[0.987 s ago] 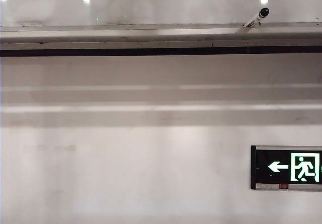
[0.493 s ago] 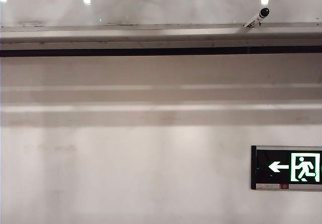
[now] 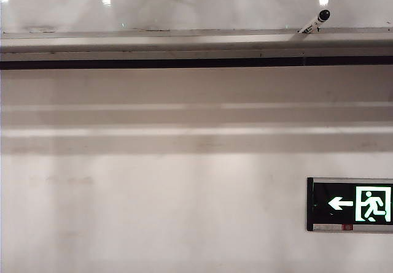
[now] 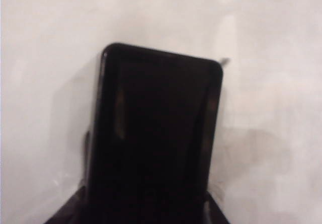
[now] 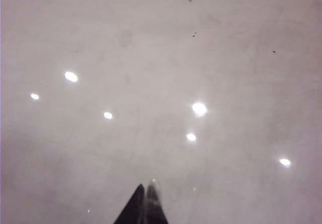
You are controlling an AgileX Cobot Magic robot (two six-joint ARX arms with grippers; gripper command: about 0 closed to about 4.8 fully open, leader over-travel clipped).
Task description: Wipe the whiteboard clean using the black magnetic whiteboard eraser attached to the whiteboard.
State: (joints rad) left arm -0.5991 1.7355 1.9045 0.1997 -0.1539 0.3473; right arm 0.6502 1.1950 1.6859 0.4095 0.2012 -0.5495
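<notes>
A black, round-cornered rectangular magnetic eraser [image 4: 156, 143] is sitting flat against the large glossy white whiteboard [image 4: 261, 108], filling the lower middle of the left wrist view. The left gripper [image 4: 143, 215] is showing only as dark finger edges flanking the eraser's near end on both sides; whether its jaws are actually pressing on the eraser cannot be told. In the right wrist view, the right gripper [image 5: 145, 204] is pointing at the board with its two dark fingertips [image 5: 135, 209] drawn together, holding nothing, while ceiling lights are reflecting off the faintly smudged surface.

In the exterior view, neither arm is appearing. The long silver metal ledge [image 3: 184, 40] is running left to right below the whiteboard, a black-capped white marker [image 3: 314, 22] is resting on its right part, and a green exit sign [image 3: 350, 203] is glowing on the matte wall at lower right.
</notes>
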